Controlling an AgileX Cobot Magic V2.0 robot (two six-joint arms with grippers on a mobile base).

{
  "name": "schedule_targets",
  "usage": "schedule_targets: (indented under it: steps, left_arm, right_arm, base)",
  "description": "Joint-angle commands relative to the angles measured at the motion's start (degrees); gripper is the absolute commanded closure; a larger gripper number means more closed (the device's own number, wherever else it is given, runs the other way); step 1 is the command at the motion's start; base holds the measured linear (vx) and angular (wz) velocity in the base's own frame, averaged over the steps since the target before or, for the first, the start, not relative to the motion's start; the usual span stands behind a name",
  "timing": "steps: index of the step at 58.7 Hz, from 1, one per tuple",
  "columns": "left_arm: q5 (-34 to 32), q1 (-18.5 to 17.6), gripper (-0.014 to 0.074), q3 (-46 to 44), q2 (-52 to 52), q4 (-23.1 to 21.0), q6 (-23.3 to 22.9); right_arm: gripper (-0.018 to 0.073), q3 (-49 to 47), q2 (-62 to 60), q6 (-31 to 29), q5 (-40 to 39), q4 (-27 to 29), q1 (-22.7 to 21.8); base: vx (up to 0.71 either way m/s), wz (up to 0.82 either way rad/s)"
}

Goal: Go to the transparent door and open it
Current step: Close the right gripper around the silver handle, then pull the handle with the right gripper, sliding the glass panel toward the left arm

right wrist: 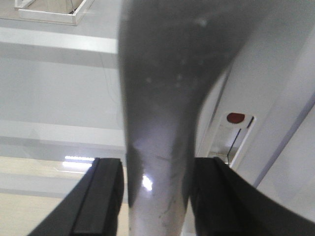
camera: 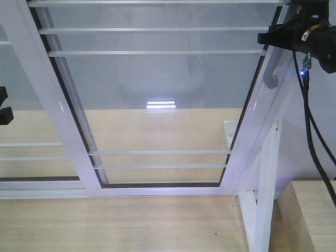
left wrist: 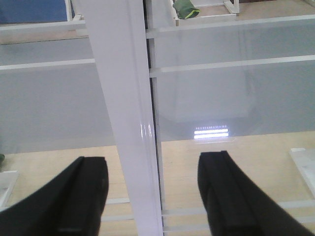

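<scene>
The transparent door (camera: 157, 79), clear glass in a white frame with thin white bars, fills the front view. Its curved handle (camera: 273, 71) sits on the right upright. My right gripper (camera: 274, 38) is at the top of that handle. In the right wrist view the silver handle (right wrist: 157, 123) fills the space between the two black fingers of my right gripper (right wrist: 158, 164), which is shut on it. My left gripper (left wrist: 152, 160) is open, held in front of the door's white left upright (left wrist: 125, 98) with nothing between its fingers. It shows only at the left edge of the front view (camera: 3, 105).
A second white-framed glass panel (camera: 21, 79) overlaps on the left. A white support stand (camera: 262, 199) rises at the lower right, over pale wood floor (camera: 131, 226). A black cable (camera: 312, 142) hangs from the right arm. A green object (left wrist: 186, 9) lies beyond the glass.
</scene>
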Motion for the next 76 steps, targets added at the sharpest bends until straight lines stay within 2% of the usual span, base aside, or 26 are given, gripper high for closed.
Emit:
schedule_targets:
  steps: [1,20,43,76]
  left_arm:
    - [-4.90,-0.30,0.0072,-1.97,-0.72,-0.47,-0.54]
    - [-4.90,-0.30,0.0072,-1.97,-0.72,-0.47,-0.54]
    - [-4.47,-0.30,0.0072,-1.97,-0.72,-0.47,-0.54]
    - [-3.81,-0.30,0.0072,-1.97,-0.72,-0.47,-0.54]
  right_arm:
    - [0.0251,-2.13,-2.93,-0.31,-3.49,-0.17,-0.21]
    - [0.0575,-2.13,-2.91,-0.36,-5.67,-0.17,-0.21]
    - [0.0568,-2.13,-0.90,0.05,-10.22,-0.17,0.52]
    - [0.0568,-2.13,1.67,-0.09,-13.10,-0.17,9.49]
  base:
    - [0.00,0.00]
    - [0.00,0.00]
    - [0.00,0.00]
    - [0.00,-0.02]
